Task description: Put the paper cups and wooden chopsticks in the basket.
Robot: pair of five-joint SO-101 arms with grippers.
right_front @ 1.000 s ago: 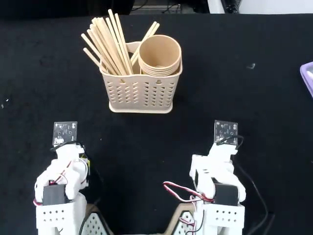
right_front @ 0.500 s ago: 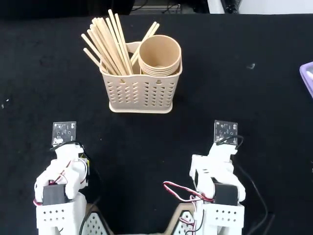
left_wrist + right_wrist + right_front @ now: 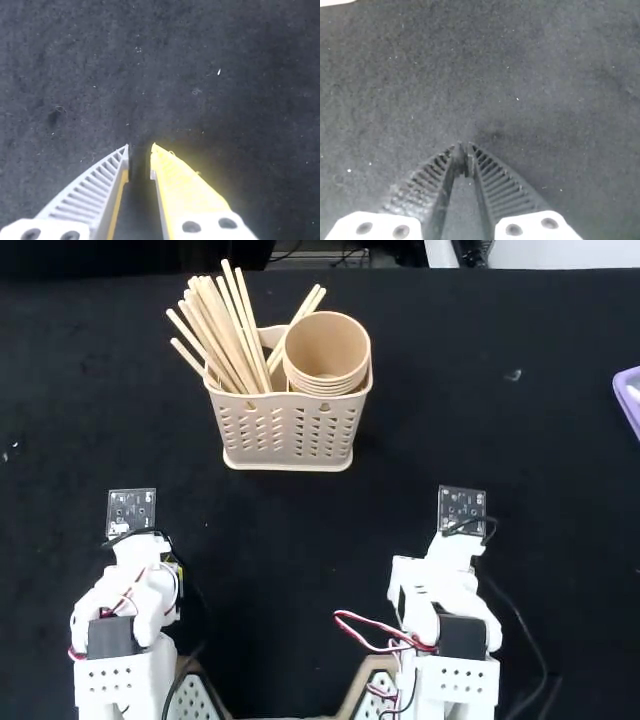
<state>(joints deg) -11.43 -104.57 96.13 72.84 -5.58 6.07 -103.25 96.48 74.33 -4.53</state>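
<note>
On the far side of the black table (image 3: 520, 330), left of centre, stands the cream perforated basket (image 3: 288, 430). Its right compartment holds the paper cups (image 3: 326, 352), nested one inside another into a single stack, open mouth up, with the rims above the basket's wall. Its left compartment holds the wooden chopsticks (image 3: 222, 328), standing on end in a bundle. Most fan out toward the far left, and a couple lean to the right behind the cups.

At the near edge sit the two arms, folded back over their bases and well apart from the basket. The left arm (image 3: 130, 595) is near and left of the basket, the right arm (image 3: 445, 585) near and to its right.

From the left wrist, the left gripper (image 3: 139, 148) points down at bare black cloth. Its white and yellow fingers are drawn in to a thin slit, and nothing is between them. From the right wrist, the right gripper (image 3: 463, 146) hangs over the cloth the same way, its ribbed fingertips meeting at the tip, and it holds nothing.

A purple object (image 3: 629, 398) juts in at the table's right edge, far from the basket.
</note>
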